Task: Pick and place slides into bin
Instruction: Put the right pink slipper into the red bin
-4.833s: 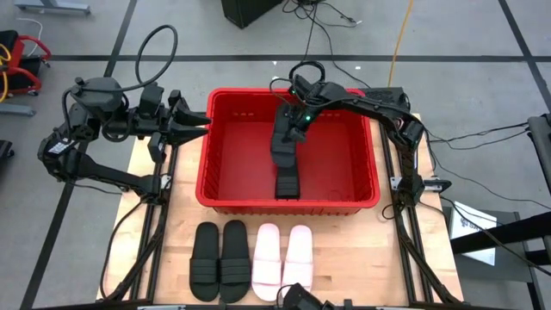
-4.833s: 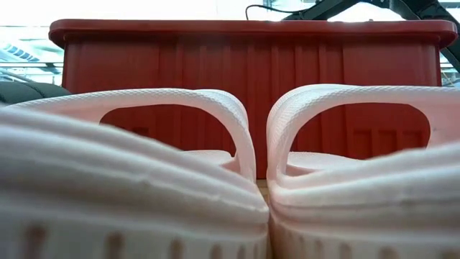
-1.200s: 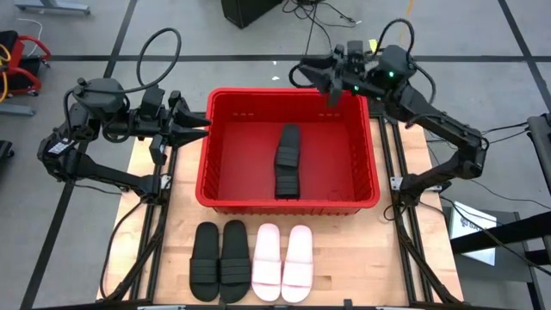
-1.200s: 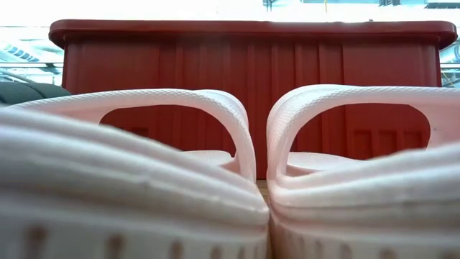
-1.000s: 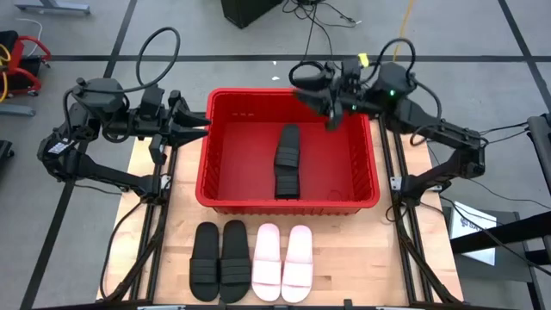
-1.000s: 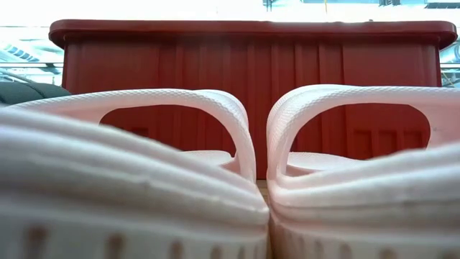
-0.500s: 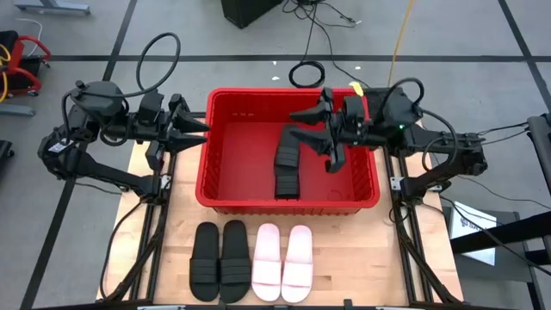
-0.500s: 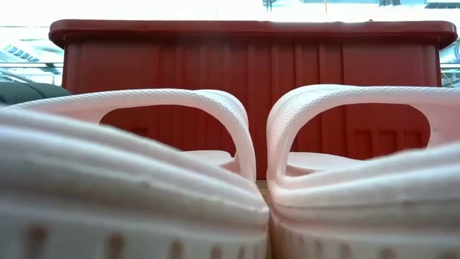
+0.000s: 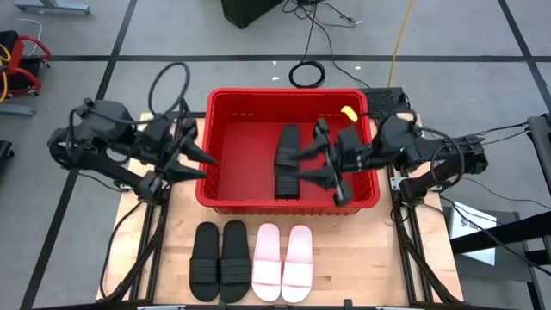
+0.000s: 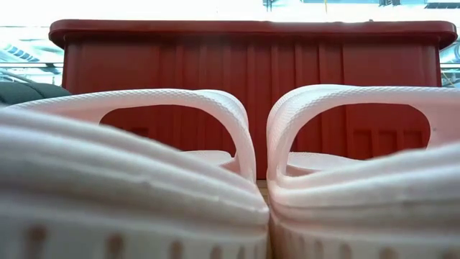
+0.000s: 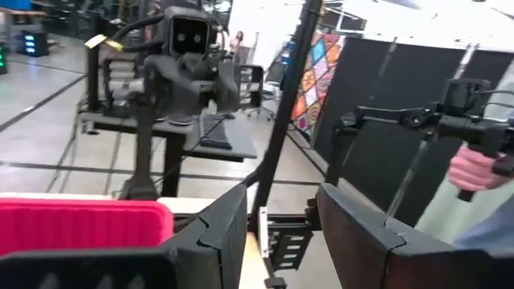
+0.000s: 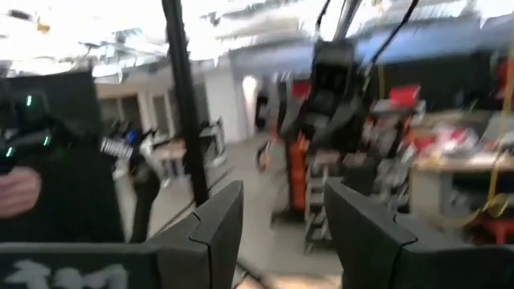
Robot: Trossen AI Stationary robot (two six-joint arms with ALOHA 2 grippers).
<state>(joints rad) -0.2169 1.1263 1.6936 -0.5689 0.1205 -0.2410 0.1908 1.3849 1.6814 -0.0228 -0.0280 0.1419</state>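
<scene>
Right claw (image 9: pixel 320 170) swung down over bin (image 9: pixel 215 185), open, empty; black sandals (image 9: pixel 287 161) beside it; left claw (image 9: pixel 200 161) open; four sandals left on desk (image 9: pixel 344 250)

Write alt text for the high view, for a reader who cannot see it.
A large red plastic bin on a wooden table holds two black slide sandals; two black and two pale pink slides lie in a row on the table in front of it. The open, empty right gripper hangs over the bin, and the open left gripper waits at its left rim.
</scene>
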